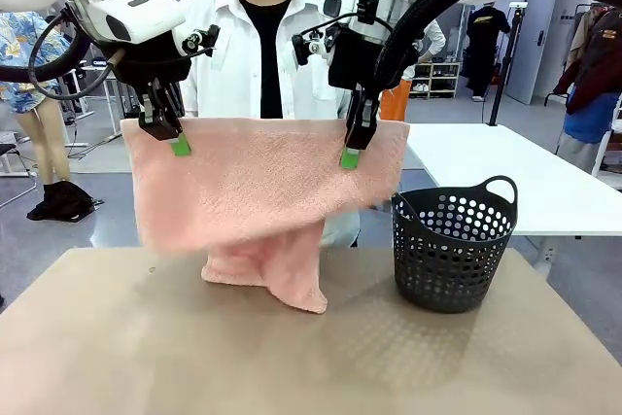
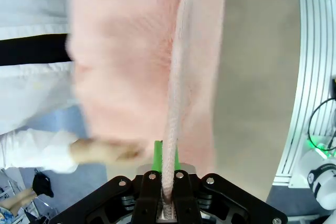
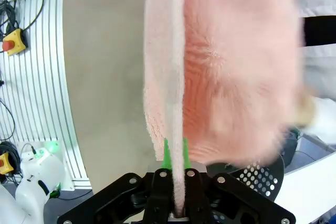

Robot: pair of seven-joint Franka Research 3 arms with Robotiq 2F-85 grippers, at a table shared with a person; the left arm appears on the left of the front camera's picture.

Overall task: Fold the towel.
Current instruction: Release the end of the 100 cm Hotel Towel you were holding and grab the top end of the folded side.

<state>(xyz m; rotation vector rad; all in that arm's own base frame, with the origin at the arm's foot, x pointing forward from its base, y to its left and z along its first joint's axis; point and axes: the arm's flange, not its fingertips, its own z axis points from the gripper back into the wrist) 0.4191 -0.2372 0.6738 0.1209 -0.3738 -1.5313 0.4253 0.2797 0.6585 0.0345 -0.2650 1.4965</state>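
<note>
Pale salmon-pink terry cloth towel [image 1: 262, 191] is held up over the beige counter [image 1: 117, 337], long axis horizontal, running left-right, top edge level. Left gripper [image 1: 180, 146] and right gripper [image 1: 350, 157] jaws each pinch that top edge. The bunched lower tail reaches the counter. Black perforated plastic basket [image 1: 452, 250] stands near, on the right.

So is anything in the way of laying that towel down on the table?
Yes, a person's hands. The left gripper and right gripper grip the towel by its top edge, and the person's hands are reaching in at it. The basket stands off to the right.
</note>
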